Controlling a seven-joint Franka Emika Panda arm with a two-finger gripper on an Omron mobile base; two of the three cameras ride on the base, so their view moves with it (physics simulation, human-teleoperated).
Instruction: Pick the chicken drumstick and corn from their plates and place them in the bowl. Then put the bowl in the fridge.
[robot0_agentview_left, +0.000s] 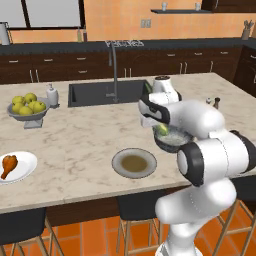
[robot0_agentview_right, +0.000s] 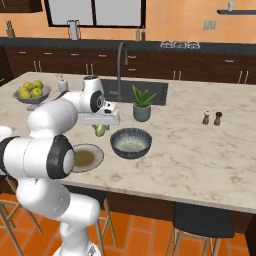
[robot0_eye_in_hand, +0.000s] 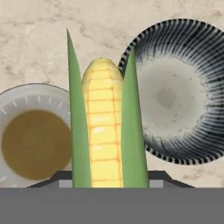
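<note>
My gripper (robot0_agentview_left: 161, 127) (robot0_agentview_right: 100, 127) is shut on the corn (robot0_agentview_left: 162, 130) (robot0_agentview_right: 100, 131) (robot0_eye_in_hand: 103, 127), a yellow cob with green husk, and holds it above the counter. In the hand view the cob hangs between the grey-rimmed plate (robot0_eye_in_hand: 26, 94) (robot0_agentview_left: 118, 163) (robot0_agentview_right: 100, 155) with its brownish centre and the dark ribbed bowl (robot0_eye_in_hand: 197, 144) (robot0_agentview_left: 167, 146) (robot0_agentview_right: 131, 152), which holds nothing. The chicken drumstick (robot0_agentview_left: 8, 165) lies on the white plate (robot0_agentview_left: 26, 167) at the far left counter edge. The fridge is out of view.
A grey footed bowl of yellow-green fruit (robot0_agentview_left: 27, 107) (robot0_agentview_right: 32, 92) stands at the left. The sink (robot0_agentview_left: 107, 92) and tall faucet (robot0_agentview_right: 120, 65) are behind. A potted plant (robot0_agentview_right: 142, 106) stands behind the bowl, and salt and pepper shakers (robot0_agentview_right: 212, 118) stand right of the bowl. Stools (robot0_agentview_right: 202, 220) line the front edge.
</note>
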